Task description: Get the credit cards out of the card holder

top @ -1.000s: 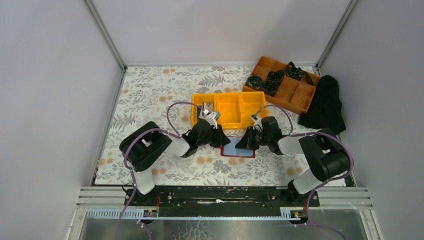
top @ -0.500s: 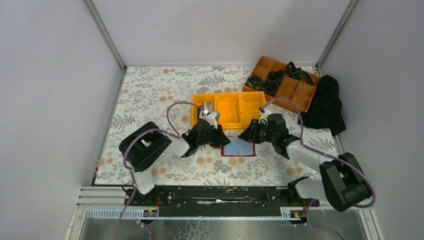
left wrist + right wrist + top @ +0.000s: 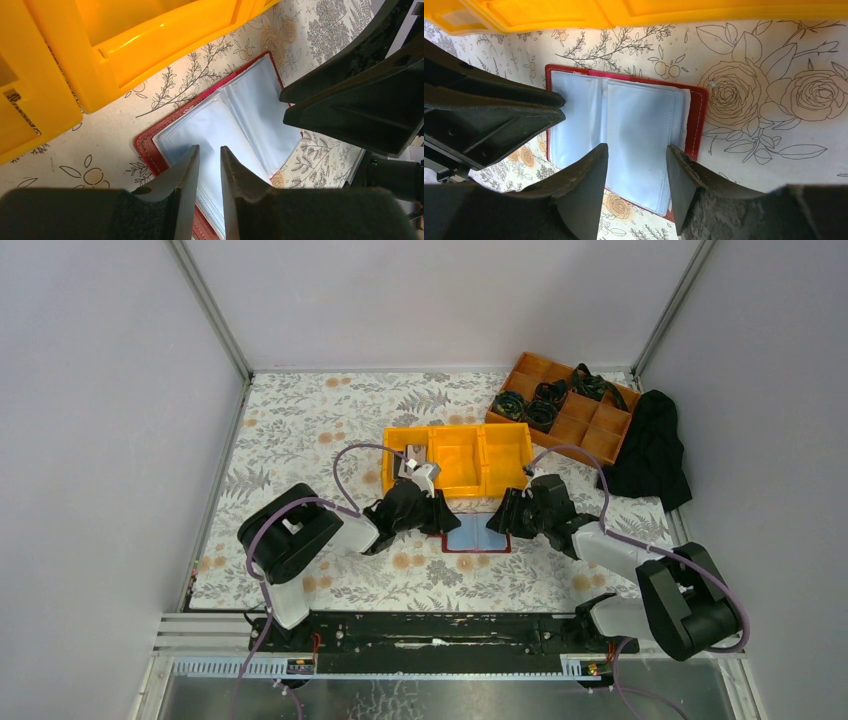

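Note:
The red card holder lies open and flat on the floral table, just in front of the yellow bin. Its blue-grey clear sleeves face up. No credit cards show in any view. My left gripper sits low over the holder's left half, its jaws a narrow gap apart with only the sleeve showing between them. My right gripper hangs open over the right half, nothing between its fingers. The two grippers face each other across the holder.
The yellow three-compartment bin stands right behind the holder. At the back right is an orange divided tray with black cables, and a black cloth lies beside it. Walls close in both sides.
My right gripper's jaws have spread wide. That arm swung its elbow out to the right and shifted slightly over the holder's right half. The left arm has not moved.

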{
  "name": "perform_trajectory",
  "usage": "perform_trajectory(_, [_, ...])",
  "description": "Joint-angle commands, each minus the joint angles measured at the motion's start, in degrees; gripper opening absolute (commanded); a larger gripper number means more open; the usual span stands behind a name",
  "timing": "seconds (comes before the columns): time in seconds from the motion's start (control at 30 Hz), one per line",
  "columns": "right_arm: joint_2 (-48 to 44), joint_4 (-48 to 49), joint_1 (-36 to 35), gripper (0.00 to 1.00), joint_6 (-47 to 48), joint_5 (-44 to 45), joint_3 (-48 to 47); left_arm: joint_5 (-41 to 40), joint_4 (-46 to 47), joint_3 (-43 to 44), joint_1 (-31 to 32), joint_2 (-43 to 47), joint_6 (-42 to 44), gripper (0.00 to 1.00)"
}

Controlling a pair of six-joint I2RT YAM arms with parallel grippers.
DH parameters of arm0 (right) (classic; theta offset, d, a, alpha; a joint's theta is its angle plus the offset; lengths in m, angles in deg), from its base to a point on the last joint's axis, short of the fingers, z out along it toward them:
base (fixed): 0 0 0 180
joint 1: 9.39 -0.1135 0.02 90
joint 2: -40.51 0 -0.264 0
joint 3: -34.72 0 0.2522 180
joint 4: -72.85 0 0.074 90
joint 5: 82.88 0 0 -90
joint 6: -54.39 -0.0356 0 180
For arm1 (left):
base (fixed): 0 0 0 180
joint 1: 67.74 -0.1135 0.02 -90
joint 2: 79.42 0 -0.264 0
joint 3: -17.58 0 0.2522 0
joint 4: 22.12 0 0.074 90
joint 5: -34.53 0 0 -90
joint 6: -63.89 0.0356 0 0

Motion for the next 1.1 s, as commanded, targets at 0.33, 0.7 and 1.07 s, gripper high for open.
perform_trajectory(0.33, [0.26,-3.91,-0.16,0.49,1.01,6.28,-0.10,-0.49,-1.40,-0.81,-0.05,1.01,0.93,0.29])
perform_trajectory(0.7, [9.52,6.36,-1.41,0.51,-0.96,-8.93,0.18,-0.18,-1.43,-0.46,-0.09,0.05,0.93,0.29])
perform_trajectory(1.07, [8.96,8.76,-3.88,0.51,-2.25,-12.21,-1.83,0.12,-1.92,0.22,-0.07,-0.70,1.10,0.29])
